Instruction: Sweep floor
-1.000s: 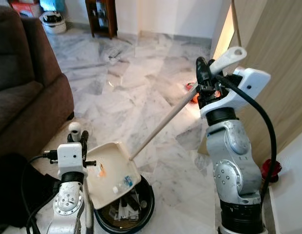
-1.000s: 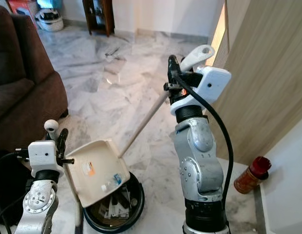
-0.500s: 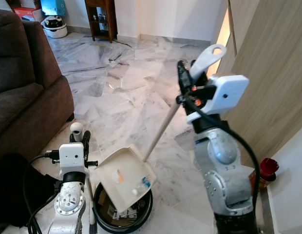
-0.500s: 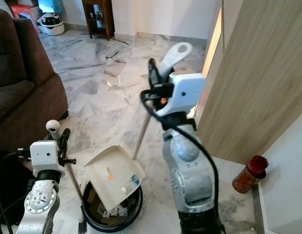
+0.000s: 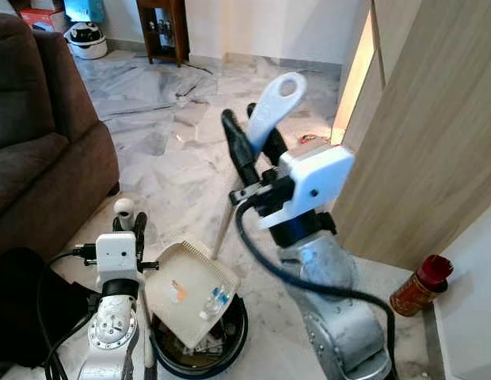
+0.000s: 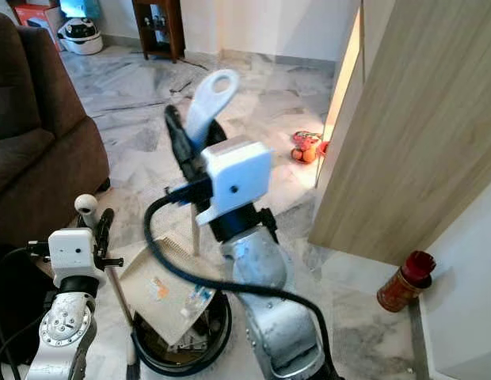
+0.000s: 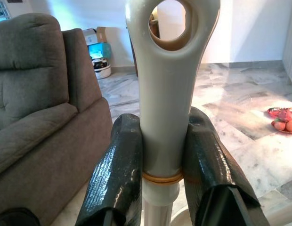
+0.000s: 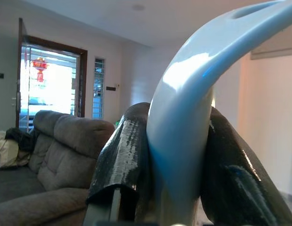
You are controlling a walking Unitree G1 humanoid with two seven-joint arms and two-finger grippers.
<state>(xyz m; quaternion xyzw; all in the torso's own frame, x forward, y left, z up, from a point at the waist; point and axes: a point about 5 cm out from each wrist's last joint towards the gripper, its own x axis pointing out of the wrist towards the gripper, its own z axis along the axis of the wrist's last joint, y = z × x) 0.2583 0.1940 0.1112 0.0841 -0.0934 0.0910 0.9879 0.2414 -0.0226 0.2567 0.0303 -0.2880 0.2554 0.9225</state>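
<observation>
I count two long-handled tools in front of me, one in each of my pincers, plus one round black bin (image 5: 234,336), one brown sofa (image 5: 39,150), one red-capped bottle (image 5: 420,283) on the floor to my right by the wooden panel (image 5: 420,142), and a small heap of red and orange fruit (image 6: 305,146) farther off on the marble floor (image 5: 166,150).

My right pincer (image 5: 253,146) is raised high in front of my head, its two black fingers (image 8: 125,155) clamped on either side of the pale grey handle (image 5: 273,107) of the dustpan (image 5: 190,291). The handle's flat top with its hanging hole sticks up above the fingers, and a thin wooden pole runs down from the grip to the pan. The pan is cream-coloured, tilted over the bin just beside my left arm, with a few small scraps, orange, blue and white, lying on its inner face. The bin under it holds some litter.

My left pincer (image 5: 128,229) is low at my left side, near the sofa. Its fingers (image 7: 118,174) are closed around a second handle (image 7: 167,89), grey-white with an oval hole at the top and a tan ring where it meets the pole. That pole runs down toward the floor beside the bin.
</observation>
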